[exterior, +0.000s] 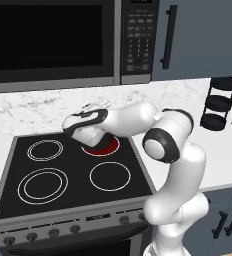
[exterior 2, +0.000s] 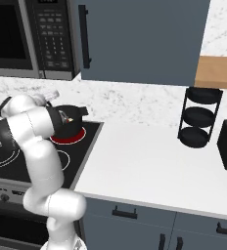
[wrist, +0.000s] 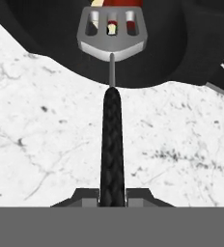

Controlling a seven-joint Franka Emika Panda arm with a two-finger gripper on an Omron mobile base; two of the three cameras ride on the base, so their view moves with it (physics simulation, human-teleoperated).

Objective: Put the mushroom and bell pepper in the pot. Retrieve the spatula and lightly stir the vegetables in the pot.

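Now, gripper (wrist: 112,198): clenched on the spatula's black ribbed handle, one fingertip on each side of its lower end in the hand view.
Spatula (wrist: 112,96): runs straight toward 12 o'clock from the fingers; the thin metal neck joins a flat grey slotted head that sits over the pot's mouth.
Pot (wrist: 181,53): black, round, across the top of the hand view, with marbled white surface below it toward 6 o'clock.
Bell pepper (wrist: 124,2): red, seen at 12 o'clock above the head and through its slots.
Mushroom (wrist: 112,29): pale bit visible through the middle slot.
Stove (exterior: 18,170): the rear-right burner (exterior: 105,148) glows red beneath the hand.
Arm (exterior: 163,145): bent over that rear burner.
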